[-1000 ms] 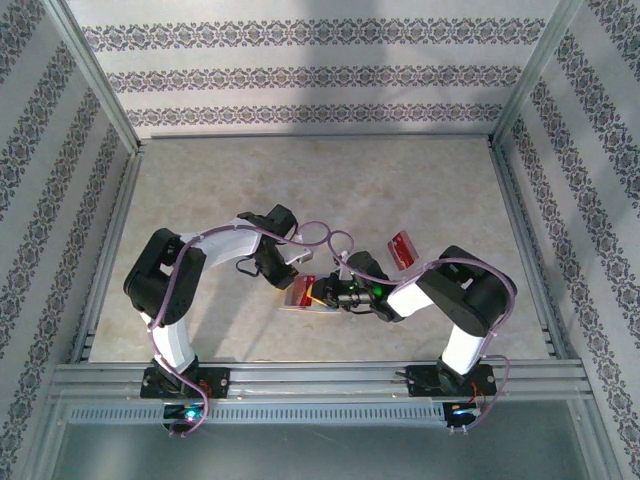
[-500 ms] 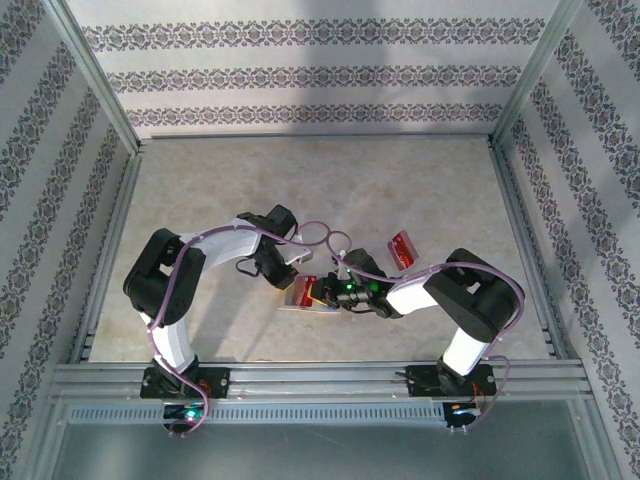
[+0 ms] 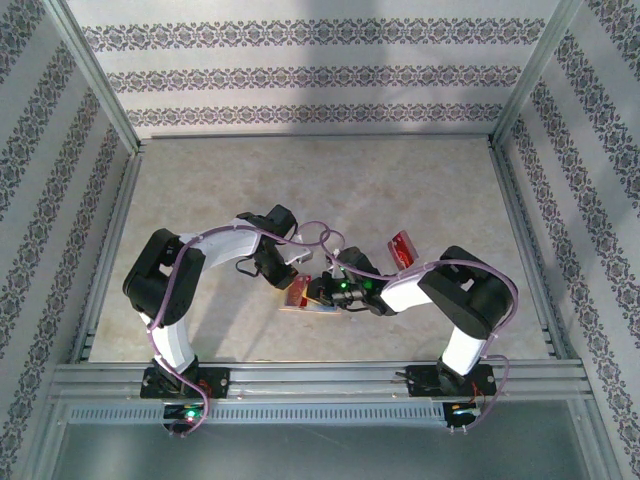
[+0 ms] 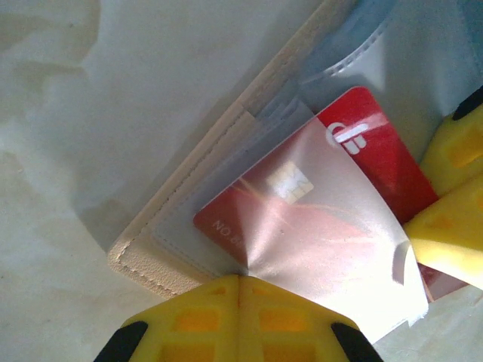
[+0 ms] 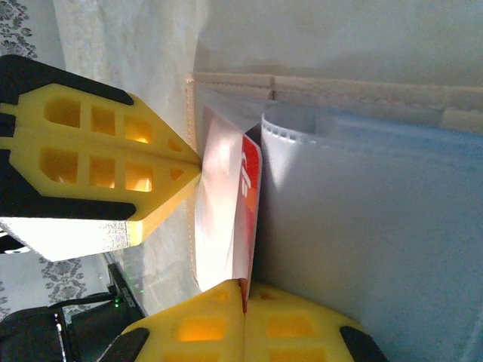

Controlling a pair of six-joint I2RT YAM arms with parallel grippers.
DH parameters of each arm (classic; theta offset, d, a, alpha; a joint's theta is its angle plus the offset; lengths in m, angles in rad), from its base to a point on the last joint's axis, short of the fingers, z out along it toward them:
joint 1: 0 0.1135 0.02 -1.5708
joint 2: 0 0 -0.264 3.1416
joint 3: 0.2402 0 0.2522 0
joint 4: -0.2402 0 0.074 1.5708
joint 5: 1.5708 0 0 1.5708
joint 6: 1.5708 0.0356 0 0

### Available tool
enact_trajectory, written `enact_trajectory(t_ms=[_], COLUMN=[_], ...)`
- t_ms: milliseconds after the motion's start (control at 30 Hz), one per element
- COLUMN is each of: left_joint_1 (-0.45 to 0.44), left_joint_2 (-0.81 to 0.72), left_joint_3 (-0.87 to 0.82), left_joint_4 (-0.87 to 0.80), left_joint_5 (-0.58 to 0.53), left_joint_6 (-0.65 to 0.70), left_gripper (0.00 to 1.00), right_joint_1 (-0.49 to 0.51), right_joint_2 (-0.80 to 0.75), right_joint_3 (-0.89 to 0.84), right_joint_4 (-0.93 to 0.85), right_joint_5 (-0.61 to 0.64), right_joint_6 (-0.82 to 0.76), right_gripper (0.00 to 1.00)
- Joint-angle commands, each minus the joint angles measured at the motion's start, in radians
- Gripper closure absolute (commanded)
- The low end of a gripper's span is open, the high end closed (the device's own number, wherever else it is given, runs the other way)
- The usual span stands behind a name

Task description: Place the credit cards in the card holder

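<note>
Red card (image 4: 377,151) sits partway inside a clear pocket of the open holder (image 4: 226,132), mid-table between the arms. The right gripper (image 5: 245,290) is clenched on the card's edge. The left gripper (image 4: 239,283) is clamped on the holder's clear pocket sheet.

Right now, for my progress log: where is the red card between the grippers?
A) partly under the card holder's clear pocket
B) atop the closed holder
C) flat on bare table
A: the red card shows through the clear pocket of the card holder, logo corner bare.
</note>
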Motion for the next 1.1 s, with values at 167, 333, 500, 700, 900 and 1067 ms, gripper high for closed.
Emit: enact_trajectory(t_ms=[167, 333, 500, 700, 900, 1067], left_joint_1=[0.000, 0.000, -0.001, -0.002, -0.003, -0.003], left_joint_2=[-0.048, -0.046, -0.011, 0.014, 0.023, 0.026], left_joint_3=[0.019, 0.032, 0.032, 0.001, -0.017, -0.019], left_joint_4=[-0.060, -0.077, -0.063, -0.024, -0.007, -0.005], left_joint_5=[0.012, 0.067, 0.064, 0.003, -0.026, -0.033], left_joint_6=[-0.007, -0.019, -0.022, -0.014, -0.002, 0.002], left_gripper=[1.00, 1.00, 1.00, 1.00, 1.00, 1.00], right_joint_1=[0.017, 0.015, 0.014, 0.014, 0.012, 0.010], right_joint_2=[0.047, 0.047, 0.050, 0.023, -0.001, -0.021], right_joint_3=[0.016, 0.014, 0.017, 0.018, 0.016, 0.014], right_joint_4=[-0.060, -0.064, -0.072, -0.089, -0.108, -0.126], right_joint_5=[0.018, 0.015, 0.013, 0.018, 0.021, 0.024], right_joint_6=[-0.018, -0.015, -0.021, -0.028, -0.034, -0.037], right_gripper=[0.94, 0.94, 0.94, 0.92, 0.88, 0.81])
